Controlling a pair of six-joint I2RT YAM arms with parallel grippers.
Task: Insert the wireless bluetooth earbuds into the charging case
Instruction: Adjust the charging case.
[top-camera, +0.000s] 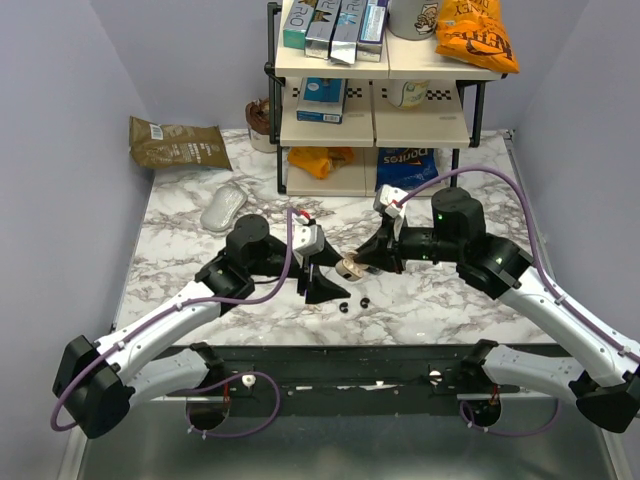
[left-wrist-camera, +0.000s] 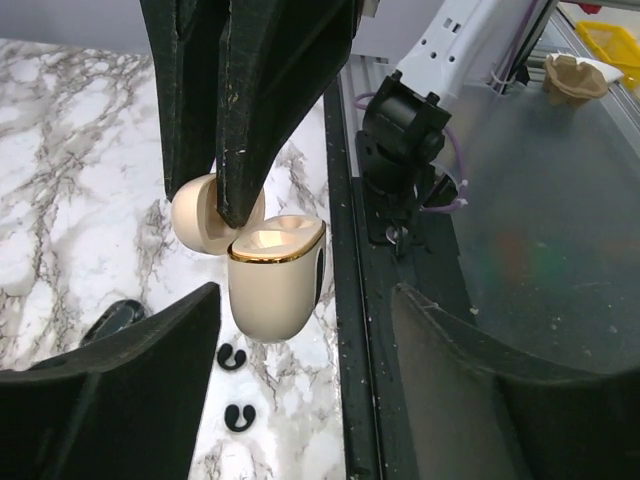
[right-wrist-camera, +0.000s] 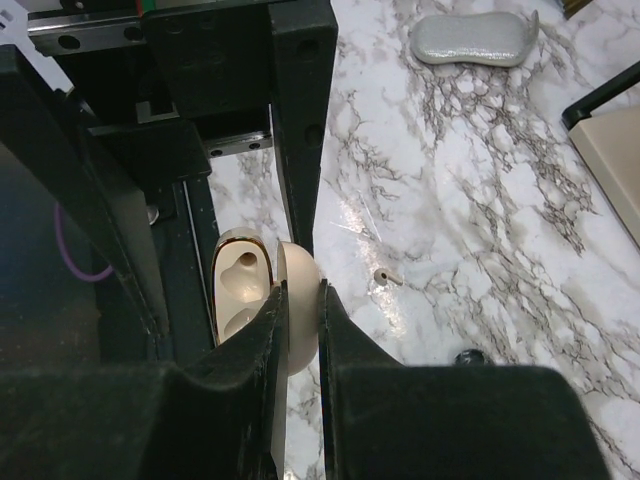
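Nearby, loose earbuds (top-camera: 343, 306) (table below case (top-camera: 350, 268))

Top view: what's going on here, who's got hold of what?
The right gripper pinches the flipped-open lid of the beige charging case, holding it in the air above the marble table. The left gripper hovers facing the case with its fingers apart, holding nothing. Both black earbuds lie on the table just below the case, not yet inserted.
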